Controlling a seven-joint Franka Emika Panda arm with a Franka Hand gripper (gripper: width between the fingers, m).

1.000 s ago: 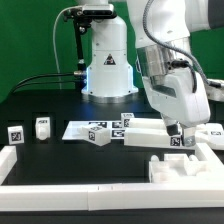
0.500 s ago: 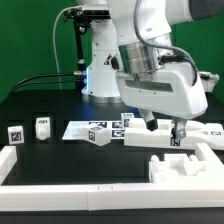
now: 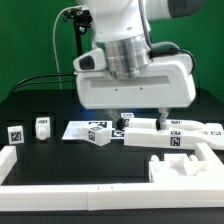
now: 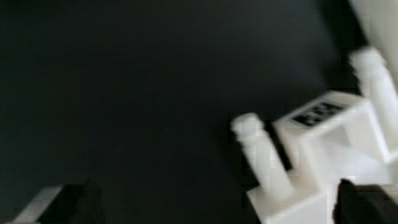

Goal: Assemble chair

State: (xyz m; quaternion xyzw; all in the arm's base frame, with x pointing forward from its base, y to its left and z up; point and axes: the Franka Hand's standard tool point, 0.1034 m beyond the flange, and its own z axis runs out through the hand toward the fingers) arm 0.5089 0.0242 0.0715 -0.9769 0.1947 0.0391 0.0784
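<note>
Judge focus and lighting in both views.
Exterior view: evenly lit and fairly sharp; the arm's white shell looks bright, nearly washed out, against the black table. Wrist view: soft and smeared throughout; the white chair part has blurred edges, its tag is unreadable, and the rest is dark table.

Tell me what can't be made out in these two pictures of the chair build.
Exterior view: the arm and gripper hide the table behind them.
Exterior view: tags on the two small parts are too small to read.
Wrist view: the white chair part is blurred, cut off by the frame edge, tag unreadable.
Wrist view: only dark fingertips show, cut off by the edge.
</note>
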